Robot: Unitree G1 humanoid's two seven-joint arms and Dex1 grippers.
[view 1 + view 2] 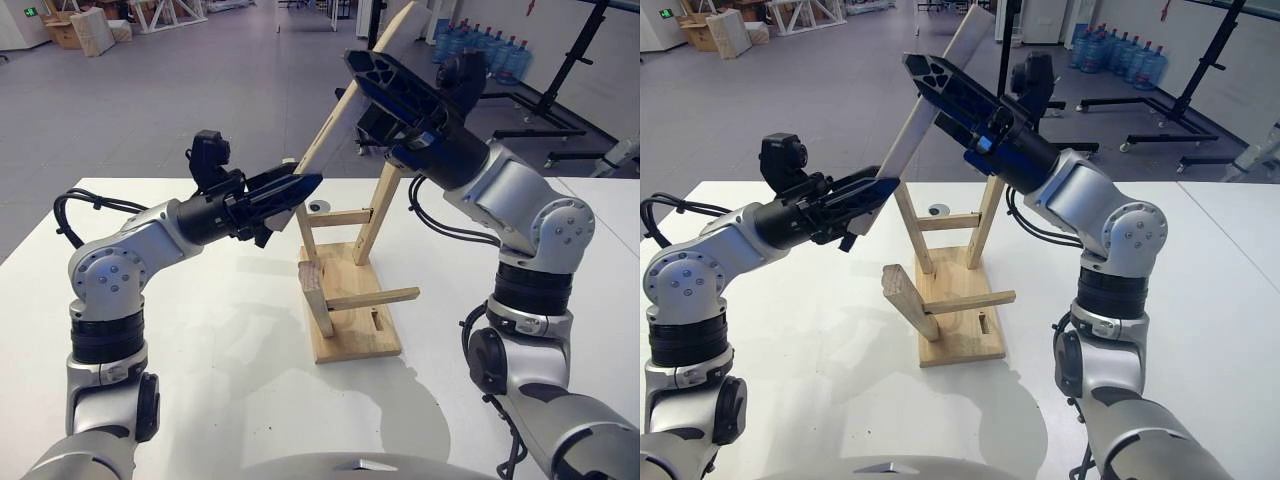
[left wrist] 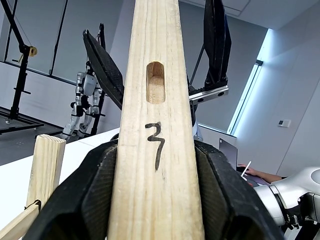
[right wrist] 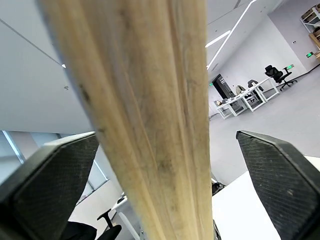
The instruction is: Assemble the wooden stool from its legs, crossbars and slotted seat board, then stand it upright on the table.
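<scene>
A white table (image 1: 220, 340) spread across the lower frame. The slotted seat board (image 1: 352, 338) lay flat at its centre, with a round grommet (image 1: 319, 207) just above.

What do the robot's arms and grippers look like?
The left arm and right arm are silver-grey with rounded joints, black collars and looping black cables. The left gripper and right gripper have black, tapered, textured fingers; a small black camera tops each wrist.
</scene>
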